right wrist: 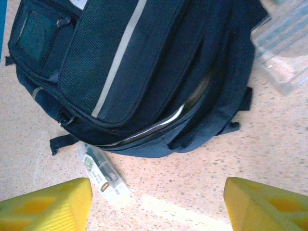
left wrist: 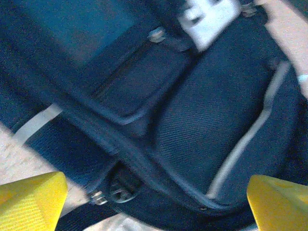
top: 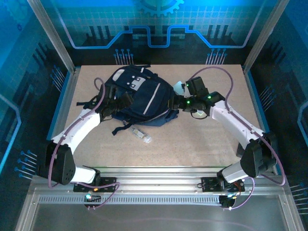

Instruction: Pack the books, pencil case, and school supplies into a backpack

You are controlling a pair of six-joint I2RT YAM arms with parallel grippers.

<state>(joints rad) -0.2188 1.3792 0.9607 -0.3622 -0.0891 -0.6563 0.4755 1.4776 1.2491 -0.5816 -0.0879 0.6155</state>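
Both left fingers (left wrist: 30, 202) and right fingers (right wrist: 44, 204) spread near navy, pale-striped backpack (top: 144, 98) (zip gaping).

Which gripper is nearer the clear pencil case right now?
Right. The right gripper sits beside the pencil case; the left gripper is across the backpack.

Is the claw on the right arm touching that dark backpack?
Apart. In the right wrist view, bare table shows between the right gripper, with its yellow fingers, and the backpack.
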